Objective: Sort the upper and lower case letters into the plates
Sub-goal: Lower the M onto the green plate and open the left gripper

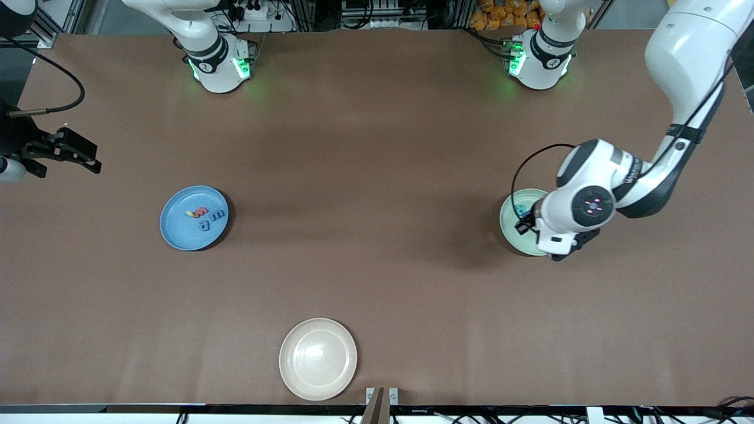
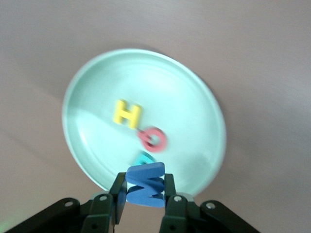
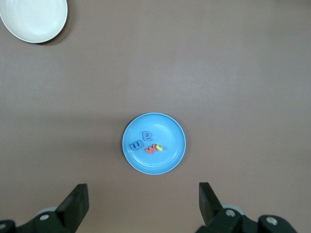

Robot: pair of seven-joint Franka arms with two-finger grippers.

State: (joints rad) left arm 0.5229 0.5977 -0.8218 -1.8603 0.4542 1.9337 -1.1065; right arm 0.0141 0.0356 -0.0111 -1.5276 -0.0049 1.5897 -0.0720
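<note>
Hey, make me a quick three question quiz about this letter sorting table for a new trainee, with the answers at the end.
1. True or false: the left gripper holds a blue letter.
2. Which plate is it over? A) blue plate B) mint green plate C) cream-white plate
3. Fill in: the right gripper is ____.

Key: 1 true; 2 B; 3 open, waiting high above the blue plate.

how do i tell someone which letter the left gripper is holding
Start at the mint green plate toward the left arm's end of the table. The left gripper hangs over its rim, shut on the blue W. The yellow H, red Q and a teal letter lie in the plate; this one is blue and in the air.
</note>
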